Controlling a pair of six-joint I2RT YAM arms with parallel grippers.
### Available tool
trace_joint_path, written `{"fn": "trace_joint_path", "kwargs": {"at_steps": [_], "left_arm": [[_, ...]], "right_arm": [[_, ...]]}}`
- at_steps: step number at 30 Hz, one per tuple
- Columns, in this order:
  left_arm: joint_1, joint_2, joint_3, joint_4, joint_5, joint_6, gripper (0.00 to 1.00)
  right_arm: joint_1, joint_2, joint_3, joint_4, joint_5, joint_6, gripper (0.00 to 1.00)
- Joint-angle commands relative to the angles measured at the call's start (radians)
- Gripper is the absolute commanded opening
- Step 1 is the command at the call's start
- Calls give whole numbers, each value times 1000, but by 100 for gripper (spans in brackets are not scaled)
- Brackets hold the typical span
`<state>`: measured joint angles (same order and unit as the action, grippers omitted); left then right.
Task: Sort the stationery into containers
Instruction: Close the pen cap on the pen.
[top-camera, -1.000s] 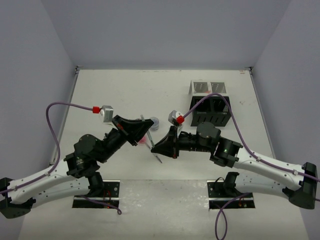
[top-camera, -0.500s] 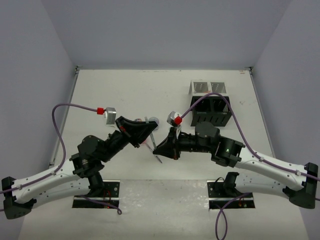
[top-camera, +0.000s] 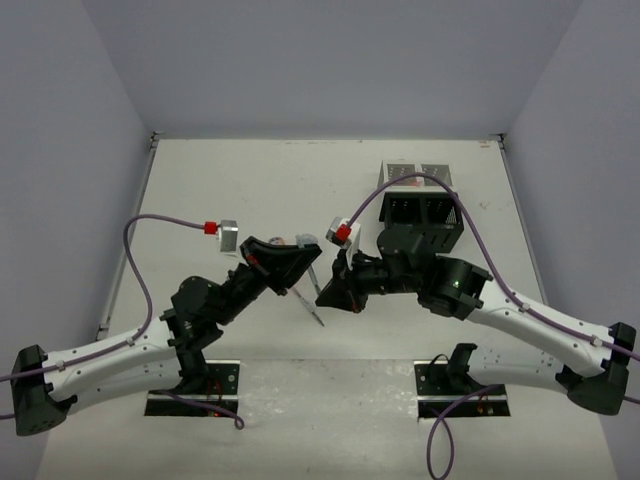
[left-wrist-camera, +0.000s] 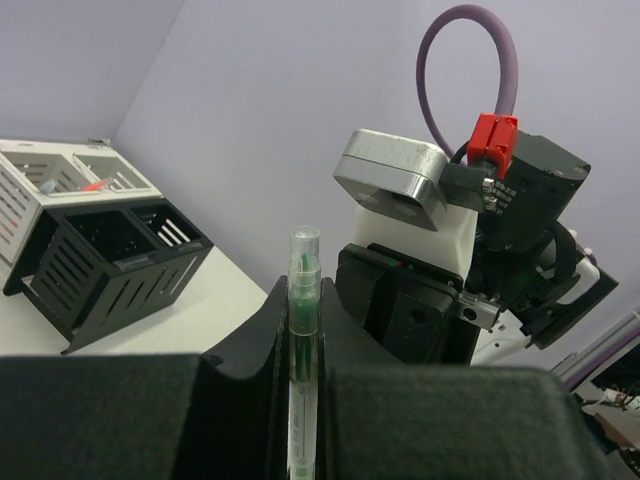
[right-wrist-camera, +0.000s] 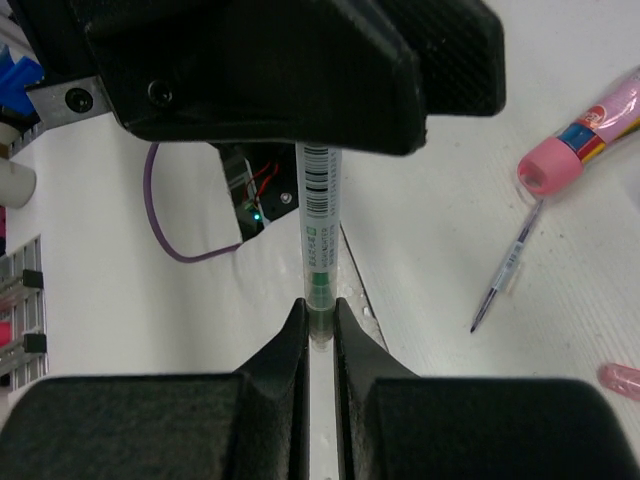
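A clear-barrelled green marker (left-wrist-camera: 303, 270) hangs in the air between both grippers. My left gripper (left-wrist-camera: 303, 300) is shut on its barrel, and the green capped end sticks out past the fingertips. My right gripper (right-wrist-camera: 319, 315) is shut on the marker's other end, facing the left gripper head-on. In the top view the left gripper (top-camera: 300, 262) and right gripper (top-camera: 325, 290) meet above the table's middle. The black container (top-camera: 420, 225) and the white container (top-camera: 415, 175) stand at the back right.
A pink marker (right-wrist-camera: 580, 140) and a thin dark-tipped pen (right-wrist-camera: 508, 270) lie on the table below the grippers, and another pink item (right-wrist-camera: 620, 380) shows at the edge. A grey-blue pot (top-camera: 307, 240) sits behind the left gripper. The white container (left-wrist-camera: 40, 190) holds a red item (left-wrist-camera: 95, 185).
Both arms have drifted a little to the right, staying tip to tip. The left jaws have stayed shut on the marker.
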<state>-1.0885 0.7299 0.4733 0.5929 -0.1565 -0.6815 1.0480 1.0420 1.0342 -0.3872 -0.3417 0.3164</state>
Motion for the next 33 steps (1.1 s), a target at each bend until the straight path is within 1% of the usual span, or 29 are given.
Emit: {"fn": "trace_joint_path", "kwargs": {"at_steps": [1, 6, 8, 10, 12, 13, 14, 15, 16, 17, 18, 19, 21, 22, 25, 26, 30, 33], "left_arm": [[-69, 89, -88, -221, 226, -97, 0], [-82, 122, -95, -215, 218, -131, 0], [-82, 95, -87, -261, 171, -130, 0], [-83, 12, -64, -347, 106, -118, 0], [-82, -53, -19, -440, -13, -94, 0], [-82, -93, 34, -524, -50, -72, 0], [-82, -93, 34, -525, -82, -72, 0], [-82, -116, 87, -580, -110, -37, 0], [-82, -122, 112, -591, -116, -17, 0], [-82, -122, 150, -634, -118, 15, 0], [-82, -118, 170, -645, -114, 35, 0], [-82, -111, 194, -649, -101, 57, 0], [-82, -104, 204, -628, -82, 75, 0], [-82, -103, 205, -616, -77, 82, 0], [-82, -90, 206, -605, -62, 105, 0], [-82, -90, 206, -573, -58, 110, 0], [-82, -78, 199, -534, -35, 146, 0], [-82, -77, 191, -505, -36, 172, 0]], "right_arm": [[-82, 2, 215, 424, 117, -40, 0], [-102, 16, 225, 469, 50, -56, 0], [-102, 12, 210, 478, 17, -60, 0], [-102, 8, 166, 474, -24, -60, 0], [-103, -4, 107, 481, -50, -56, 0], [-102, -16, 60, 485, -105, -54, 0], [-102, -16, 60, 485, -106, -60, 0], [-103, -25, 26, 473, -148, -60, 0], [-102, -31, 9, 476, -164, -56, 2], [-102, -38, -3, 475, -176, -54, 28], [-100, -55, -26, 476, -181, -43, 45], [-101, -66, -48, 478, -181, -36, 69], [-101, -90, -60, 467, -183, -34, 90], [-100, -98, -66, 466, -182, -34, 98], [-100, -118, -76, 440, -140, -36, 99], [-100, -123, -77, 431, -121, -35, 99], [-102, -134, -62, 369, 1, -11, 99], [-102, -151, -71, 355, 72, 3, 99]]}}
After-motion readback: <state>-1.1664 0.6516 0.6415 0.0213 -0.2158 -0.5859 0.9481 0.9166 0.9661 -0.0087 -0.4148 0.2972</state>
